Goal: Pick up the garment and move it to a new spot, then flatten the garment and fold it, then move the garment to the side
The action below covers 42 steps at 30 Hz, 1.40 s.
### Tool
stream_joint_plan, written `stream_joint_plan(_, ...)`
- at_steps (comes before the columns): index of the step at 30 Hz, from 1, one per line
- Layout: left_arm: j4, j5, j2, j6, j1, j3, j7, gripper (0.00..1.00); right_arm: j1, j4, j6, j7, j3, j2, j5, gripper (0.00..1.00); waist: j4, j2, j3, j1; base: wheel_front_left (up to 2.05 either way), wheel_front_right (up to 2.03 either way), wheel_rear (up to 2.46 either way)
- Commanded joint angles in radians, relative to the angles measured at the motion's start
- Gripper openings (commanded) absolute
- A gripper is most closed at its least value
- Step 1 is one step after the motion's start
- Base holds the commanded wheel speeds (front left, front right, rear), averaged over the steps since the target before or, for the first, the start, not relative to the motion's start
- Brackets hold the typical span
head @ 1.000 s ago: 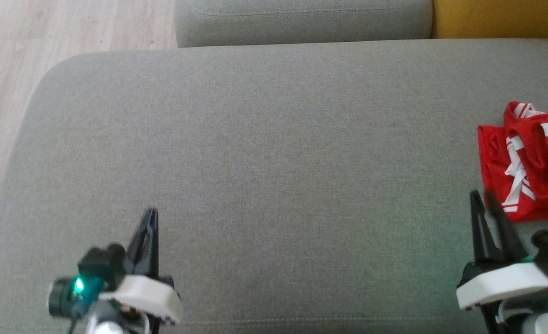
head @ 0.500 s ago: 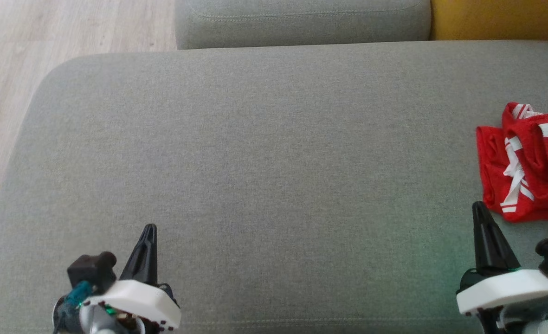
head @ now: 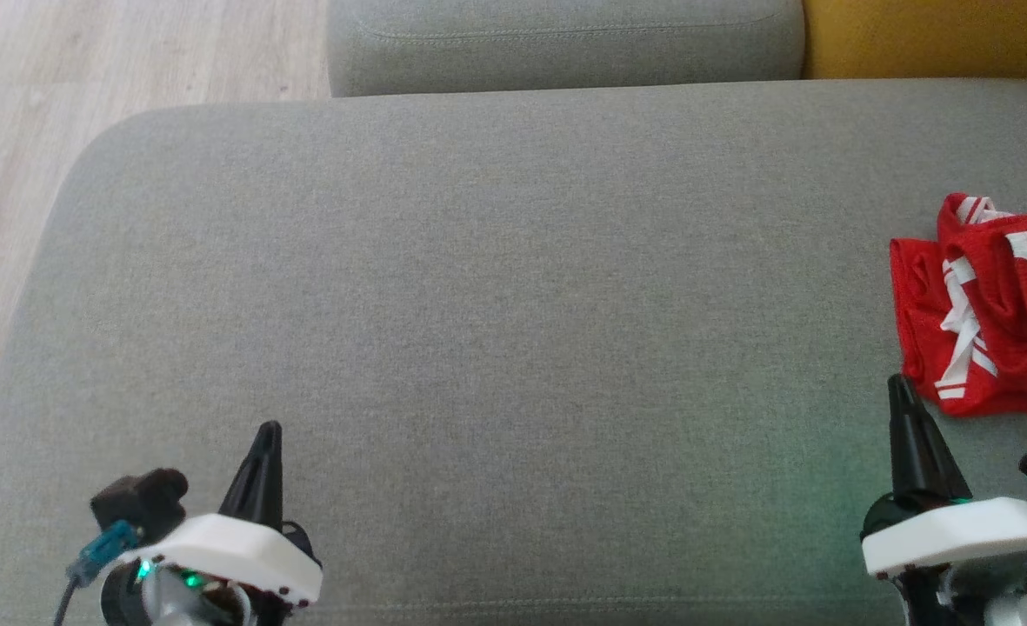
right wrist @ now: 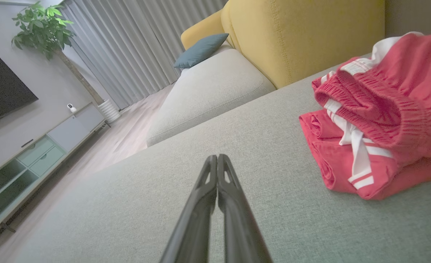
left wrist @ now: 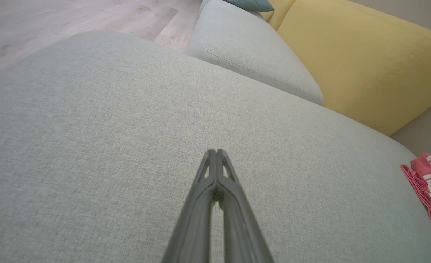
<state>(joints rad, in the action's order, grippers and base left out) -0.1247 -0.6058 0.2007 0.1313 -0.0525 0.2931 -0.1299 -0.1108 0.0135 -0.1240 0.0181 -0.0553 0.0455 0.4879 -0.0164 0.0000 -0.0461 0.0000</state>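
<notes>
The red garment (head: 987, 304) with white stripes lies bunched up at the right edge of the grey cushion (head: 513, 304) (right gripper (head: 897, 382) just beside it, pinched tight on nothing), wide open room reaches to the rounded left corner, and the left gripper (head: 268, 428) is pinched tight too.

The garment (head: 983, 304) lies on the wide seat cushion (head: 513, 287), at its right side. The right gripper (head: 897, 381) is just before the garment's near-left corner, and the left gripper (head: 268, 428) is well apart at the near left (both over the cushion). Behind lies a smaller cushion (head: 565, 43), with the sofa back (head: 930, 35) to its right and the floor (head: 87, 87) to its left.
</notes>
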Motion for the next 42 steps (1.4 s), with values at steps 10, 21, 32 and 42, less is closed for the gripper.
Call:
stream_joint_plan(10, 0.014, -0.117, -0.004, -0.031, 0.063, -0.057, 0.021, 0.0, 0.059, -0.004, -0.002, 0.004, 0.006, 0.023, 0.133, 0.0, 0.002, 0.0, 0.004, 0.0, 0.0, 0.0, 0.0)
stream_joint_plan(21, -0.003, -0.246, -0.018, -0.062, 0.075, -0.098, 0.045, 0.0, 0.08, 0.028, -0.003, 0.009, 0.006, 0.027, 0.277, 0.0, 0.004, 0.0, 0.01, 0.0, 0.0, 0.0, 0.0)
stream_joint_plan(32, -0.02, -0.363, -0.033, -0.092, 0.087, -0.136, 0.068, 0.0, 0.1, 0.057, -0.003, 0.015, 0.005, 0.03, 0.408, 0.0, 0.006, 0.0, 0.014, 0.0, 0.0, 0.0, 0.0)
stream_joint_plan(42, -0.035, -0.469, -0.046, -0.118, 0.098, -0.172, 0.09, 0.0, 0.118, 0.084, -0.004, 0.021, 0.003, 0.031, 0.526, 0.0, 0.007, 0.0, 0.019, 0.0, 0.0, 0.0, 0.0)
